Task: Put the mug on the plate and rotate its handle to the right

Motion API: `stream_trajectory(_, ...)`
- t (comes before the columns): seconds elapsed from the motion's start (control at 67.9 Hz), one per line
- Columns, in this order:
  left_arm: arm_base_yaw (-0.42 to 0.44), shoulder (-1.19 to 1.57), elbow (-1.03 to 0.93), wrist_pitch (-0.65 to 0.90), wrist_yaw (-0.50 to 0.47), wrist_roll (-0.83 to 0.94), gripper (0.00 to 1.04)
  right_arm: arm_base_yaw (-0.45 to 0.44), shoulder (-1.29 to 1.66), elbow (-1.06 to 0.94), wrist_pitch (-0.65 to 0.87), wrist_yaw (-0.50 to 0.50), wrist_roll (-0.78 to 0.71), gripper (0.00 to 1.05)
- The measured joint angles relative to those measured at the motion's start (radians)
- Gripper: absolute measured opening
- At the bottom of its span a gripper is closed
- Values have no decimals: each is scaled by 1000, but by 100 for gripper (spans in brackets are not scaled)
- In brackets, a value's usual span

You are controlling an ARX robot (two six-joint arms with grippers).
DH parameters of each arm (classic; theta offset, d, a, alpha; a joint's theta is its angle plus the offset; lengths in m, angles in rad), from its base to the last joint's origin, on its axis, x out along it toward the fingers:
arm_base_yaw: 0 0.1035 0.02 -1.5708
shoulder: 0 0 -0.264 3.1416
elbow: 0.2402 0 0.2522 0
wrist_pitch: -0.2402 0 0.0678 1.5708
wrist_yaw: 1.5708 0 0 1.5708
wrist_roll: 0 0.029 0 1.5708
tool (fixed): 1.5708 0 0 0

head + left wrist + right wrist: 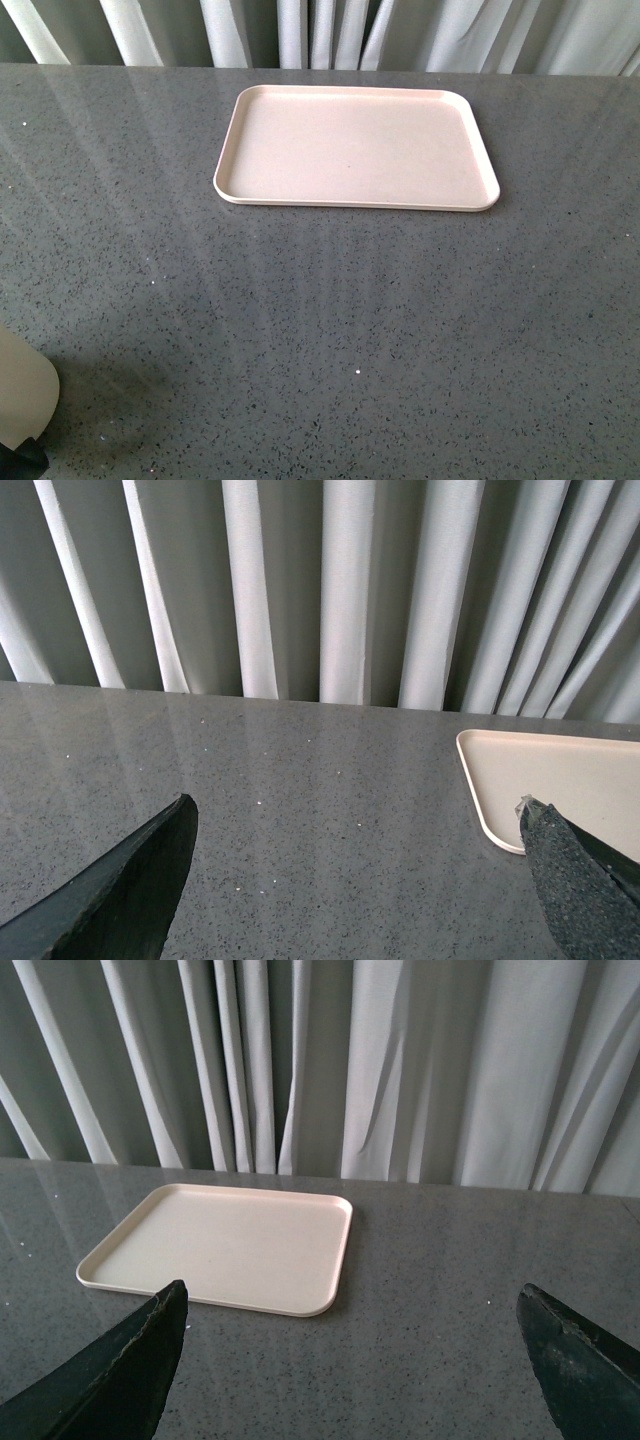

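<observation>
pale pinkish-beige rectangular plate (356,147), rounded corners, low raised rim, lying flat at the far middle of the grey surface (330,340), cream mug (22,388) cut off at the near left edge, well apart from the plate
</observation>
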Motion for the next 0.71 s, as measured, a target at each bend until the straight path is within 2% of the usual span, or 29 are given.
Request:
stream_trajectory(0.516,0,0,0,0,1,0,95,0,0,0,0,0,0,96)
stream_trajectory(0.56,24,37,30,-84,94,-47,95,0,0,0,0,1,0,96)
stream_trajectory(0.604,63,161,114,-256,235,-124,95,0,0,0,0,1,0,96)
stream_trajectory(0.663,91,297,178,-330,319,-189,95,0,0,0,0,-2,0,96)
stream_trajectory(0.707,112,383,212,-326,340,-209,95,0,0,0,0,-1,0,96)
